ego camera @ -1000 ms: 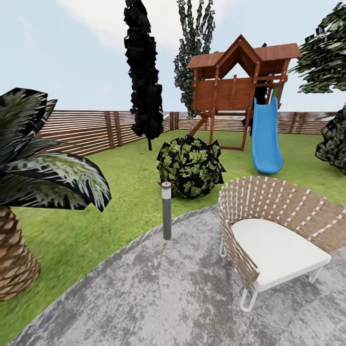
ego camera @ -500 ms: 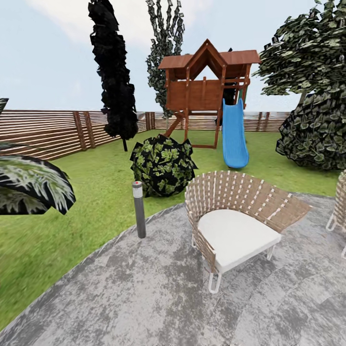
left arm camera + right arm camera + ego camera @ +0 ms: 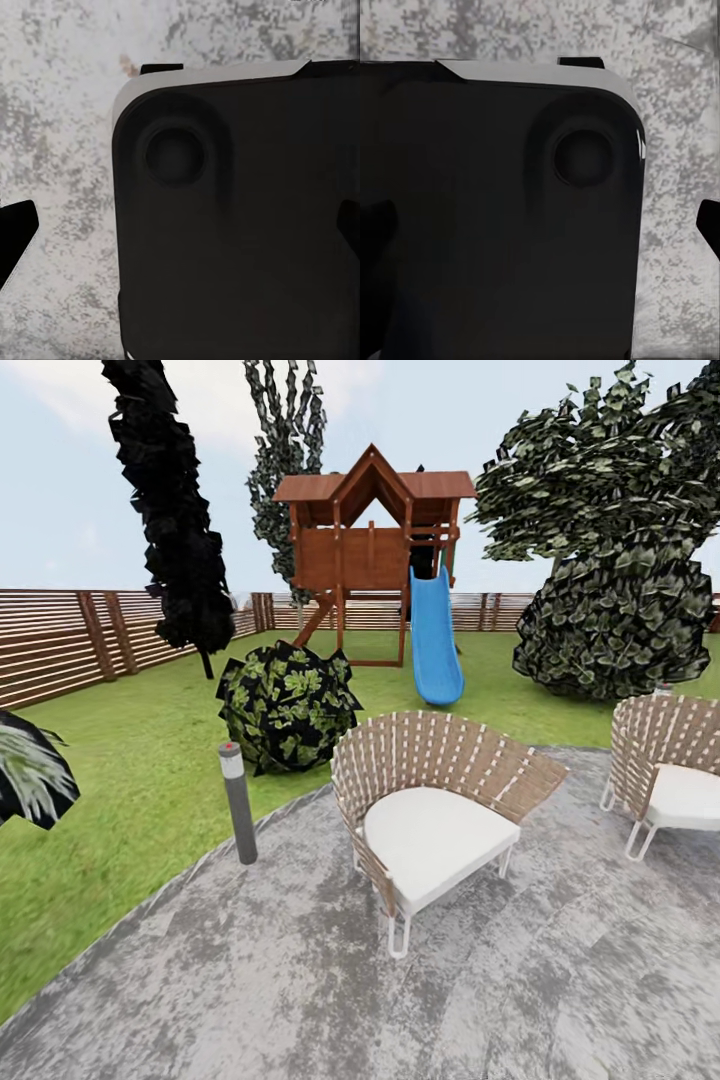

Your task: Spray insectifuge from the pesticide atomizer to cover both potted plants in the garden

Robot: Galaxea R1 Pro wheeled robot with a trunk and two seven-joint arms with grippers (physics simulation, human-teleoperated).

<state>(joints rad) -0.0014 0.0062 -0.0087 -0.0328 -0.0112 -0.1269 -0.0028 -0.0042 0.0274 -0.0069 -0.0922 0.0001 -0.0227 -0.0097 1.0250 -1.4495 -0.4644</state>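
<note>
The whole head view has slid leftward across the last second, so the camera is turning right: the robot looks to be searching the garden [image 3: 130,760], not yet at work. Nearest lies grey paving [image 3: 300,980], then a bollard light [image 3: 238,804] and a woven chair [image 3: 430,810], with a second chair [image 3: 665,775] newly in sight. Beyond stand a bush [image 3: 288,705], the playhouse slide [image 3: 435,640] and the fence [image 3: 60,645]. Atomizer and potted plants are unseen (perhaps further right). Each wrist view looks onto a dark robot body panel [image 3: 240,225]; I cannot tell the state of the jaws.

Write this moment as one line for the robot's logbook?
place: garden paving | ahead: wicker chair, lamp post, slide | sprayer, potted plants: unseen | hands: unclear
</note>
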